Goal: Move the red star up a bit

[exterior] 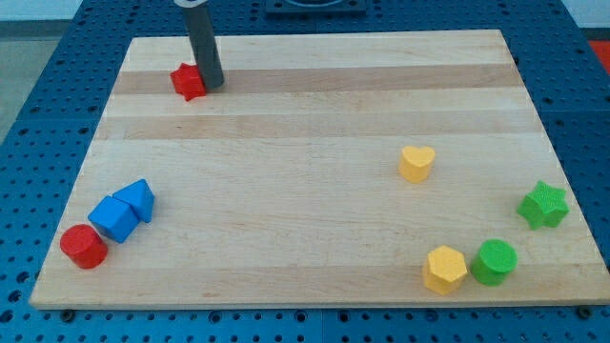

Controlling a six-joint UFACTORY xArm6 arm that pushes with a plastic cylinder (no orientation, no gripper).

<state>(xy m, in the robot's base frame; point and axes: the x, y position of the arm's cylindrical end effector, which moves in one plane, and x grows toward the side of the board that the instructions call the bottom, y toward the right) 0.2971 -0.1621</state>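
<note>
The red star lies near the board's top left corner. My rod comes down from the view's top, and my tip rests on the board right against the star's right side, touching it or nearly so. The star's right edge is partly hidden behind the rod.
A red cylinder, a blue cube and a blue triangular block cluster at the bottom left. A yellow heart sits right of centre. A green star, a green cylinder and a yellow hexagon lie at the bottom right. The wooden board rests on a blue pegboard.
</note>
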